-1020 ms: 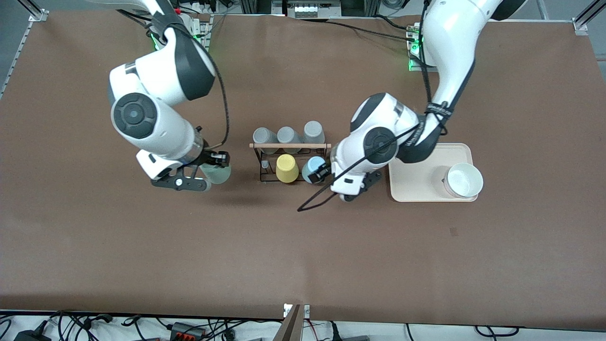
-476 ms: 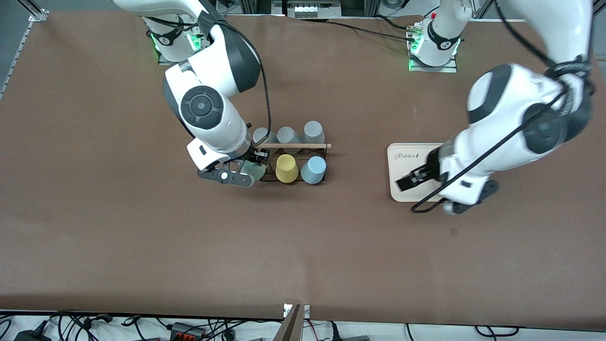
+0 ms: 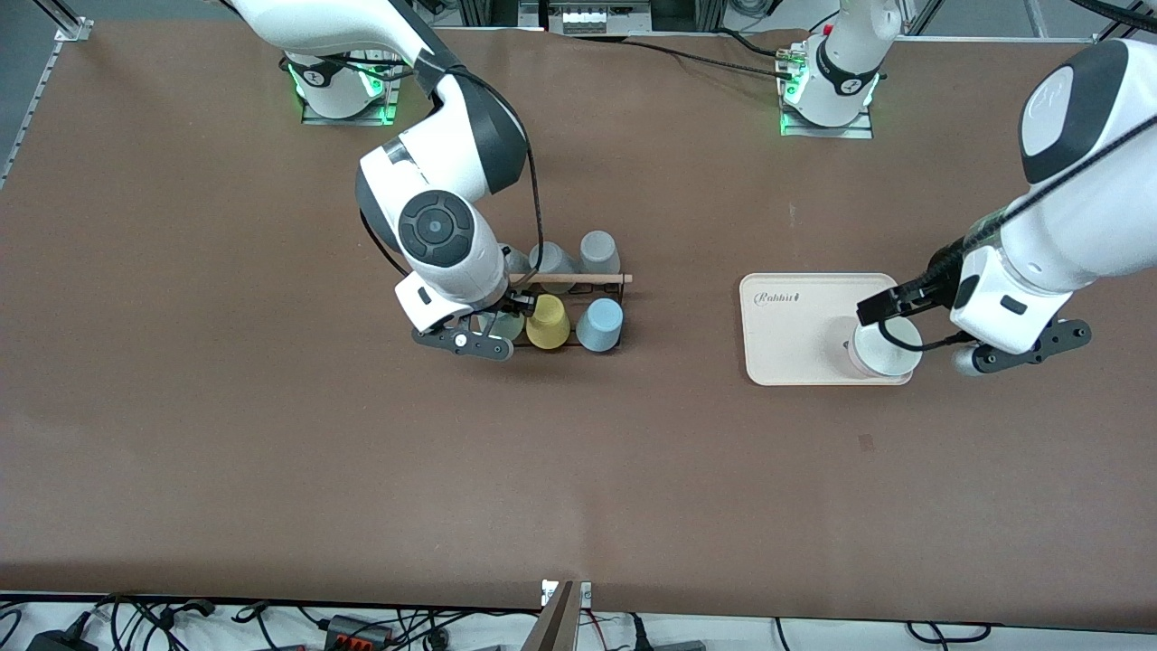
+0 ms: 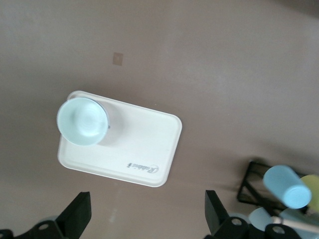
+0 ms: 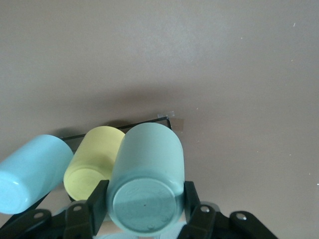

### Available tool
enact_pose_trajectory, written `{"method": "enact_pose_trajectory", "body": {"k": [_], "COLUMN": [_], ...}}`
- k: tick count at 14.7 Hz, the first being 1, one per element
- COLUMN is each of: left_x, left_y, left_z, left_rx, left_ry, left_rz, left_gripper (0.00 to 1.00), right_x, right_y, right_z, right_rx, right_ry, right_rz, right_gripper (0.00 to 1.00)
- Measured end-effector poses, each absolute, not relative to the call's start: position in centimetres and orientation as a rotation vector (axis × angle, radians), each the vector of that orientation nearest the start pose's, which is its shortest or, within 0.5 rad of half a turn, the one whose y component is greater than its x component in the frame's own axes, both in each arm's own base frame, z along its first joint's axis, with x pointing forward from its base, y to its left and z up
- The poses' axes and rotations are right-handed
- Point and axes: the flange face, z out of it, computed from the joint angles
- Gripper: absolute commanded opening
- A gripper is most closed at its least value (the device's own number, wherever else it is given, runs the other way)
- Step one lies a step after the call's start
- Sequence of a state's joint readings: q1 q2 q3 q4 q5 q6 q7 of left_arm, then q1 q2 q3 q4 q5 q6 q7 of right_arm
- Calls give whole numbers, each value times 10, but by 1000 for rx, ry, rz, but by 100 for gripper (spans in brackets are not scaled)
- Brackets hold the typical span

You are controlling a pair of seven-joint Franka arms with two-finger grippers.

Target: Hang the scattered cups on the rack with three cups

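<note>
Gripping the sage-green cup (image 5: 146, 183) by its sides, the right gripper (image 3: 495, 323) sits at the rack (image 3: 604, 287), at the end toward the right arm's side of the table. Fingers (image 5: 97, 199) closed against the cup walls; cup inverted, flat base toward the wrist camera. In the front view the cup (image 3: 503, 324) is mostly hidden under the right wrist, so whether it is seated on a peg cannot be told.

Just beside it in the rack's row nearer the front camera: yellow cup (image 3: 547, 322), then light blue cup (image 3: 599, 325), both inverted on the frame. The green cup touches or nearly touches the yellow one. Grey cups (image 3: 598, 247) fill the farther row, above the wooden rod (image 3: 578, 278); one is partly covered by the right arm.

Left gripper (image 3: 881, 312) hangs over the cream tray (image 3: 788, 325), well apart from the rack toward the left arm's end, fingers (image 4: 77, 217) spread wide with nothing between them. A pale bowl-like cup (image 3: 883, 347) stands on the tray at its end away from the rack.

A small dark mark (image 3: 866, 442) shows on the brown table (image 3: 271, 470), nearer the front camera than the tray.
</note>
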State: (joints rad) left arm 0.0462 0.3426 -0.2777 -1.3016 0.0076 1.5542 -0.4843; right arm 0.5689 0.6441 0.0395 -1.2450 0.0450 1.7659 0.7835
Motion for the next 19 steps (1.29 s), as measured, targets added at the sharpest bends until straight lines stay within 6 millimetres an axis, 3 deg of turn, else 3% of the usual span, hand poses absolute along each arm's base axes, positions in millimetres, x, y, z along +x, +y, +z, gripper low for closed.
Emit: {"method": "enact_pose_trajectory", "body": {"k": [7,9,11,15,19], "left_x": [632,632,632,632,632], "left_y": [-122,-122,-120,-118,-118], "left_z": [553,553,553,553,552], "left_rx": [-3158,-3157,-3157,-3156,-3156], "left_ry": [-332,-331,-335,-339,-337], "left_rz": [183,185,185,186,190], "left_gripper": [100,100,100,100,100], "right_x": [590,590,590,593,607], "right_y": [415,415,415,413,407], "right_z": [333,325,323,327,353], "right_rx": [-3158,-3160,-3162,-3158,-3143], "right_ry": [298,300,301,281,88], "right_rz": [242,247,250,230,152], "right_gripper": [32,52,100,100,100]}}
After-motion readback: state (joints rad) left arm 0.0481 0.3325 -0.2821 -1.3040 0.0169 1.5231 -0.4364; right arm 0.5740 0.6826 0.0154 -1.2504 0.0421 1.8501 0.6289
